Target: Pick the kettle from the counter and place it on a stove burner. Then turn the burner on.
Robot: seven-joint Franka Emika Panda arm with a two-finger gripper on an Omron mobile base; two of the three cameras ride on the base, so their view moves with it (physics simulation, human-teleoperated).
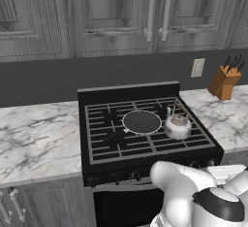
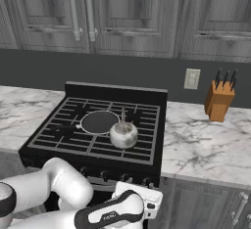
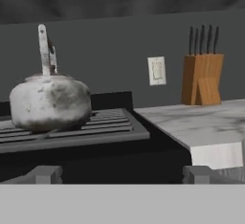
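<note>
hand view: kettle [image 3: 50,104] sits on stove burner [image 3: 72,133], gripper [image 3: 122,174] open.

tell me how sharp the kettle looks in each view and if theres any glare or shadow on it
Left base view: kettle small but fairly crisp, soft pale sheen on its lid, no hard glare. Right base view: similar, dull highlight, faint shadow on the stove burner. Hand view: kettle large, soft and blotchy, mottled grey reflections rather than sharp glare.
</note>
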